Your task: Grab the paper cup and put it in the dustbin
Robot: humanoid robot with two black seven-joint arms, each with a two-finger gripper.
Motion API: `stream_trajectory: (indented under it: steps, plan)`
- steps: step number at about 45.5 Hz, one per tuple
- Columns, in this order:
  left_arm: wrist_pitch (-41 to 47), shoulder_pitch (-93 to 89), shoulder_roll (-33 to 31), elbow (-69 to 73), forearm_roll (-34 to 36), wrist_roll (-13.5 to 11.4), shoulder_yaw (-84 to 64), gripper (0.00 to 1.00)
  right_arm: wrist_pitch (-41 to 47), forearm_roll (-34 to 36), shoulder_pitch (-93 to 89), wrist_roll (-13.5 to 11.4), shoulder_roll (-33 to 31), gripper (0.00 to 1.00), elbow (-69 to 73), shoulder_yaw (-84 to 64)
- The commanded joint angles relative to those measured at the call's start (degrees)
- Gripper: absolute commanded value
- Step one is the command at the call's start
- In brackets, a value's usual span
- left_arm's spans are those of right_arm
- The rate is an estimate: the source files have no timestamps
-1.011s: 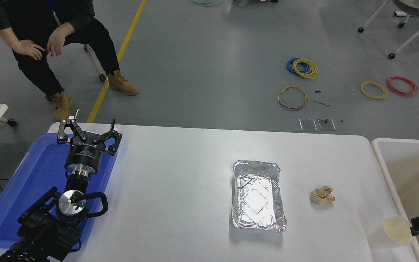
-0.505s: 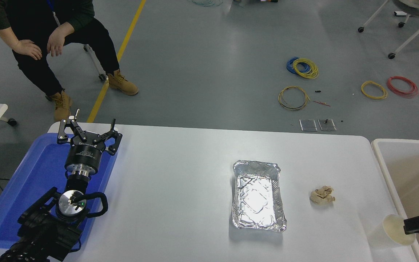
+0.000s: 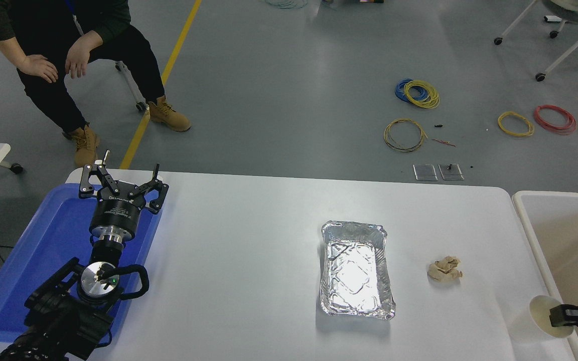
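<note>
White table (image 3: 249, 240) fills the lower half of your view. Your small white paper cup (image 3: 542, 311), cream inside and tipped, sits at 4 o'clock by the dustbin (image 3: 530, 220) rim, right gripper (image 3: 560, 317) reaching into its mouth; grip unclear. Left gripper (image 3: 121, 184) spread wide at 8 o'clock.

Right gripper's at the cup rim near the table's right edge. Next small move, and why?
Probably close on the paper cup: the right gripper sits across its rim, but a firm grip isn't visible. Then lift and carry right to the dustbin, which stands just beside it.
</note>
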Motion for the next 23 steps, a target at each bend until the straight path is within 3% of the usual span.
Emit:
stream_trajectory:
  steps: [1,5,17,23]
  plan:
    - [-0.07,0.0,0.0,0.0,0.0,0.02,0.0,1.0,-0.49,-0.2,-0.23,0.15,0.39,0.06,0.12,0.11]
    - [-0.07,0.0,0.0,0.0,0.0,0.02,0.0,1.0,-0.49,-0.2,-0.14,0.24,0.31,0.0,0.21,0.2]
    - [-0.07,0.0,0.0,0.0,0.0,0.02,0.0,1.0,-0.4,-0.02,1.7,0.24,-0.22,0.0,0.91,0.9]
    - [0.02,0.0,0.0,0.0,0.0,0.02,0.0,1.0,0.56,-0.02,4.78,1.47,-1.54,0.0,1.26,1.52]
